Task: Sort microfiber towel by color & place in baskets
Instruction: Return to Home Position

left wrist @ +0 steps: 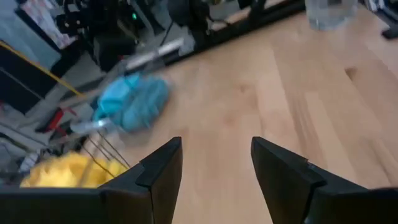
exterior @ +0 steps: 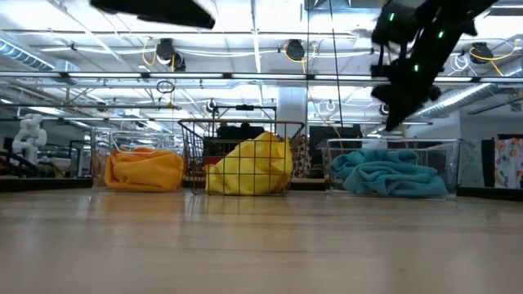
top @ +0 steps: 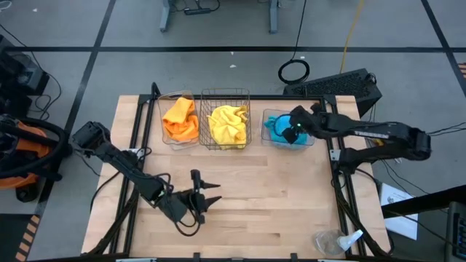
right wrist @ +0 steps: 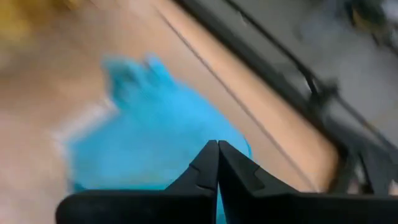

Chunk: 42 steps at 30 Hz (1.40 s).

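We see right gripper point(right wrist: 217, 148) clenched, empty, over far-right clear tub point(exterior: 445, 159) | blue cloth point(exterior: 388, 173) inside it | yellow cloth point(top: 227, 125) in wire basket point(exterior: 194, 151) | orange cloth point(top: 180, 118) in far-left clear tub point(exterior: 122, 139) | left gripper point(left wrist: 216, 152) released, near-left of table point(top: 291, 211).

clear plastic item point(top: 336, 242) on table point(top: 291, 207) corner | cable coil point(top: 294, 71) on floor point(top: 218, 69)
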Each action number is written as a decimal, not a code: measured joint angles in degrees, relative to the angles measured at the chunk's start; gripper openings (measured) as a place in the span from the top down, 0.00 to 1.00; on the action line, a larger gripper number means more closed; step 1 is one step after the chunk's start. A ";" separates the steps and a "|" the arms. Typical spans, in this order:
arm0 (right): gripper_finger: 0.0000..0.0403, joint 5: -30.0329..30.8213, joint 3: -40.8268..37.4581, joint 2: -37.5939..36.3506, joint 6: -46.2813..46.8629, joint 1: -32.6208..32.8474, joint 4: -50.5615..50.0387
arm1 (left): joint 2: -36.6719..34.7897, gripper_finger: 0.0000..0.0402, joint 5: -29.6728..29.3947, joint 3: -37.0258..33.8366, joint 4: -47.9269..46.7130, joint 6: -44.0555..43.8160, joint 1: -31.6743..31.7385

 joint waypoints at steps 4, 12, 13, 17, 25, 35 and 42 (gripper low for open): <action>1.00 -6.15 -1.00 -6.98 -9.53 6.81 11.26 | -2.62 0.54 0.52 0.02 -0.12 2.91 2.58; 1.00 -18.40 -12.24 -21.84 -22.41 20.88 35.21 | -14.38 0.85 2.80 -6.16 0.21 5.43 7.85; 1.00 -18.47 -14.25 -23.31 -23.97 22.22 37.22 | -16.57 0.90 4.08 -7.57 0.71 5.39 8.44; 1.00 -18.49 -22.15 -27.50 -26.61 25.54 44.73 | -24.93 0.98 11.04 -14.12 3.57 2.58 10.02; 1.00 -18.58 -35.80 -28.53 -26.83 29.69 63.59 | -32.29 0.96 15.21 -28.87 19.41 2.41 10.02; 1.00 -18.46 -43.04 -28.02 -25.46 32.03 68.21 | -32.63 0.96 12.25 -37.39 27.26 4.40 10.68; 1.00 -18.42 -42.96 -28.05 -24.44 31.98 67.61 | -32.95 0.99 13.30 -43.56 34.39 3.46 14.00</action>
